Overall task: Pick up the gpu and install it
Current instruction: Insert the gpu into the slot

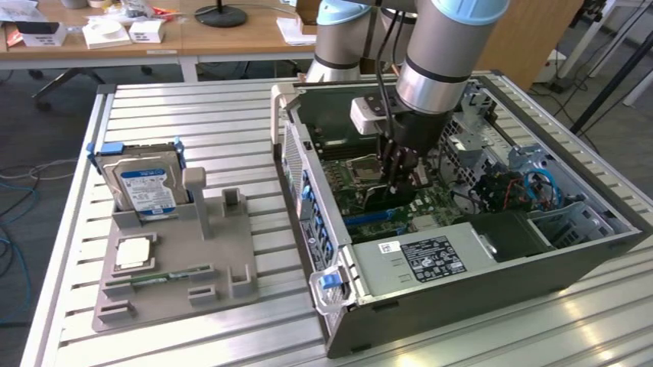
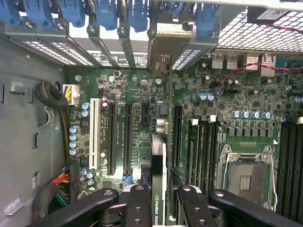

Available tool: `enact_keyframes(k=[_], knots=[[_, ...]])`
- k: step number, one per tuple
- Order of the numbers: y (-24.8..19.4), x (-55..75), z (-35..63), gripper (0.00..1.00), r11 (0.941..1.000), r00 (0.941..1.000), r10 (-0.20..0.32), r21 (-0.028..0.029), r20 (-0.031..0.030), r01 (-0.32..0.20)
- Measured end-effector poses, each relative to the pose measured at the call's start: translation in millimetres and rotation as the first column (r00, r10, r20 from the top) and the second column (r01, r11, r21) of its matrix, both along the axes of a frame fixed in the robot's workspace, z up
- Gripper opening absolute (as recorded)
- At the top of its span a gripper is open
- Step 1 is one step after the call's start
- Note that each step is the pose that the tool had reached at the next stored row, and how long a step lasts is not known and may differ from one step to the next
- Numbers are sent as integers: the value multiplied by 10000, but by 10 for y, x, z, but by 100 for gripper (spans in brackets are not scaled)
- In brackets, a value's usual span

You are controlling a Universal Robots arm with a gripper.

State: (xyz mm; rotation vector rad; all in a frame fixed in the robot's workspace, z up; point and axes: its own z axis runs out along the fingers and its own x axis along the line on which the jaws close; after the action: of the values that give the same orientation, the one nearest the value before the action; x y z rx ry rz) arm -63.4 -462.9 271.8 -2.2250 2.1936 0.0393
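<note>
Jaws clamped on the gpu (image 2: 159,208), held edge-on inside the open PC case (image 1: 612,229), above the motherboard (image 2: 213,109).

Card label reads "NVIDIA QUAD". It hangs between a black slot (image 2: 128,137) and another black slot (image 2: 177,137), with a white slot (image 2: 94,135) beyond the first; CPU socket (image 2: 248,177) lies on the other side, cable bundle (image 2: 59,187) at the case wall. Blue latches (image 2: 104,14) line the rear edge. Hard drive (image 1: 148,187) stands on the grey fixture (image 1: 173,260) at the exterior view's left, on the slatted bench (image 1: 183,107).
</note>
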Motion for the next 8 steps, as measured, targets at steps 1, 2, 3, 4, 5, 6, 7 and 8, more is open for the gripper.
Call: enact_keyframes(k=[1, 2, 3, 4, 5, 6, 7, 8], knots=[[2, 0, 0, 26, 10000, 10000, 0, 0, 0, 0], [4, 0, -1, 26, 10000, 10000, -1, 0, 0, 1], [7, 0, -1, 26, 10000, 10000, -1, -1, 0, 1], [8, 0, -1, 26, 10000, 10000, 0, 0, 0, 0], [9, 0, -1, 26, 10000, 10000, 1, -1, -1, -1], [9, -1, -1, 26, 10000, 10000, 0, -1, -1, 0], [10, -3, -1, 26, 10000, 10000, -1, -1, 0, 1], [11, -6, -1, 26, 10000, 10000, -2, 0, 0, 2]])
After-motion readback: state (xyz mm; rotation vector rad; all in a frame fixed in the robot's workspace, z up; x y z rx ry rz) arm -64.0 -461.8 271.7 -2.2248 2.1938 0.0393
